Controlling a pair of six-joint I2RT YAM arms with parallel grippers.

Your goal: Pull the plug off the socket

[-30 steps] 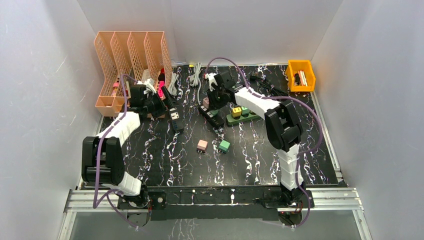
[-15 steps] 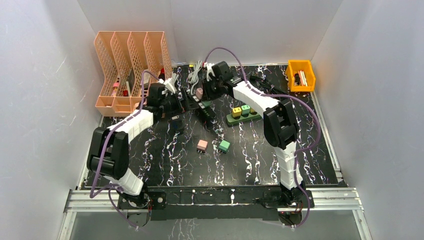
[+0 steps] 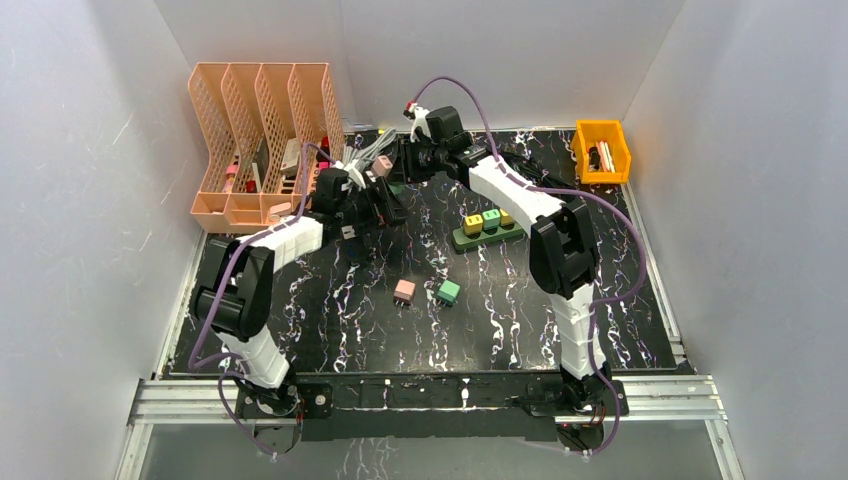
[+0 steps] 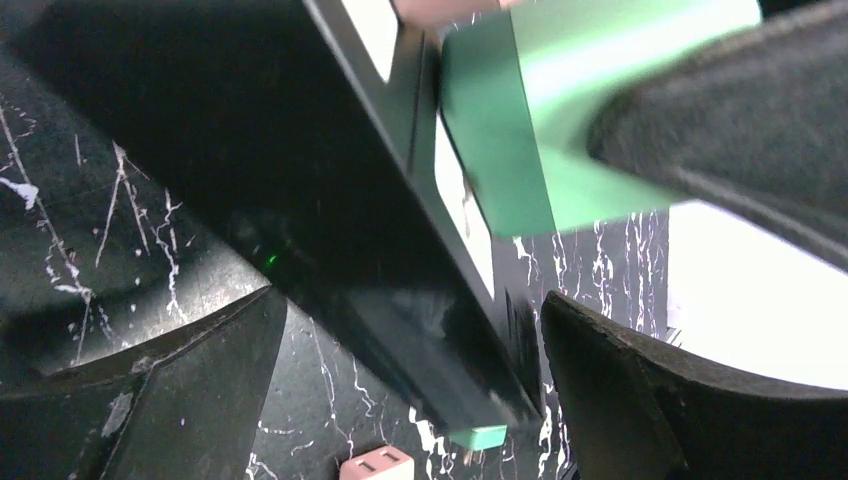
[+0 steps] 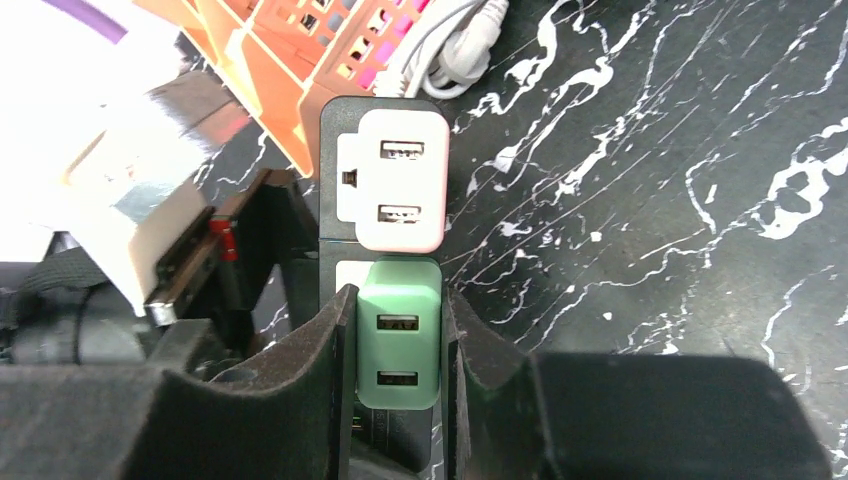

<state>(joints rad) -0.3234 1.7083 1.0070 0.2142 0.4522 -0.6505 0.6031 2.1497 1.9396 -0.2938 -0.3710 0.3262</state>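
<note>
A black power strip (image 5: 334,122) hangs tilted above the table with a pink plug (image 5: 398,180) and a green plug (image 5: 398,345) in its sockets. My right gripper (image 5: 398,350) is shut on the green plug, one finger on each side. In the top view the right gripper (image 3: 405,166) is at the back middle, with the pink plug (image 3: 383,165) beside it. My left gripper (image 3: 383,205) is open. In the left wrist view its fingers (image 4: 160,400) stand either side of the strip (image 4: 330,200), with a gap showing. The green plug (image 4: 555,110) is above them.
A green power strip (image 3: 485,230) with yellow and green plugs lies right of centre. Loose pink (image 3: 404,291) and green (image 3: 448,292) plugs lie mid-table. An orange file rack (image 3: 255,120) stands back left, white cables (image 3: 390,148) at the back, and a yellow bin (image 3: 602,150) back right.
My right gripper has lifted the black strip by its green plug and carried it back and left. My left arm has swung right, and its open jaws are now round the strip.
</note>
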